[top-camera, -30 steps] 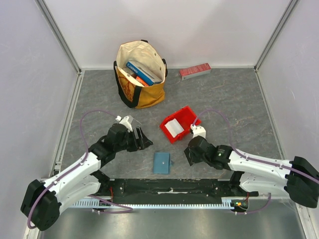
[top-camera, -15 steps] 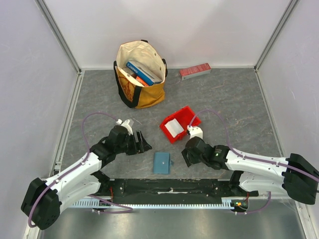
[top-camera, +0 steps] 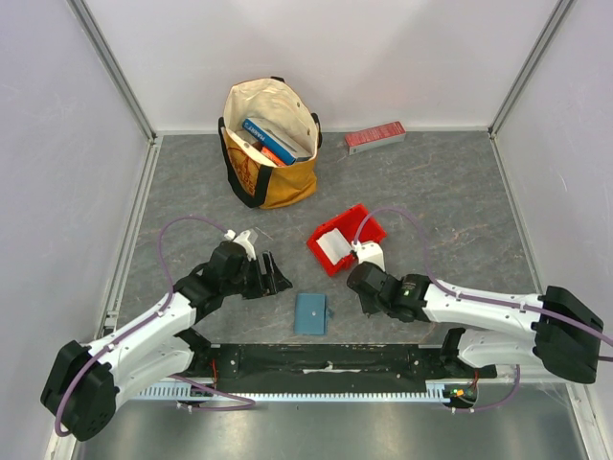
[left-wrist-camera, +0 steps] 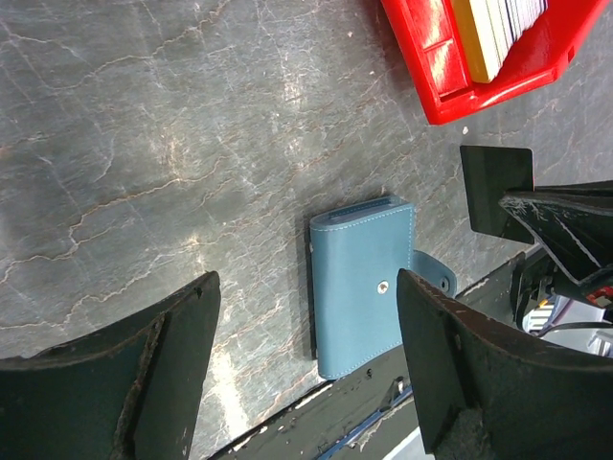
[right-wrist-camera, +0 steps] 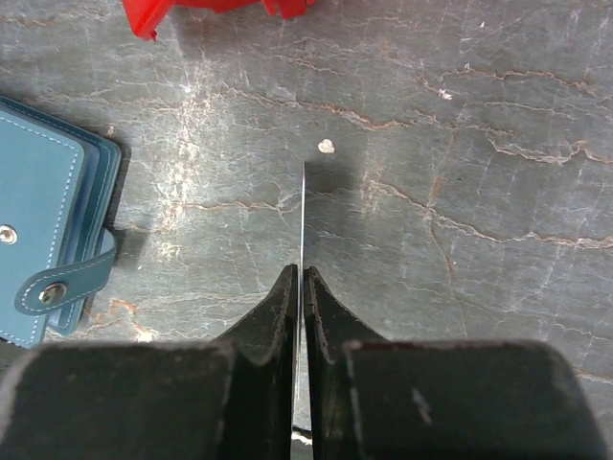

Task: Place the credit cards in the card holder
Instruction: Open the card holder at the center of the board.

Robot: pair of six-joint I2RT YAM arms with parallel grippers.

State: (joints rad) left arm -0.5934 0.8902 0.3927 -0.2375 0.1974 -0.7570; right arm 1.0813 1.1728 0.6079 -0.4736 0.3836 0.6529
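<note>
Credit cards (left-wrist-camera: 488, 29) stand on edge in a stack, tan and white, inside the red bin (left-wrist-camera: 450, 81). The bin sits ahead of my left gripper (left-wrist-camera: 306, 307) and off to its right. One more card (right-wrist-camera: 303, 211) is pinched between the fingers of my right gripper (right-wrist-camera: 303, 278), which are pressed together on it. I see that card edge-on, as a thin pale line reaching straight out past the fingertips over the bench (right-wrist-camera: 460, 172). I cannot tell whether its far edge touches the surface.

My left gripper is spread wide and holds nothing. The card holder (left-wrist-camera: 364, 287) lies flat on the bench beyond it, in the gap between its two fingers and nearer the right one, touching neither. The holder is folded shut, and its tab (left-wrist-camera: 436, 273) sticks out to the side rather than sitting on the cover's stud. From my right gripper the holder is off to the left, near but apart from the card. A corner of the bin shows ahead of that gripper and to its left.

Well beyond both grippers a tote bag (top-camera: 270, 144) with books in it stands on the bench. A long red box (top-camera: 374, 136) lies at the back wall.
</note>
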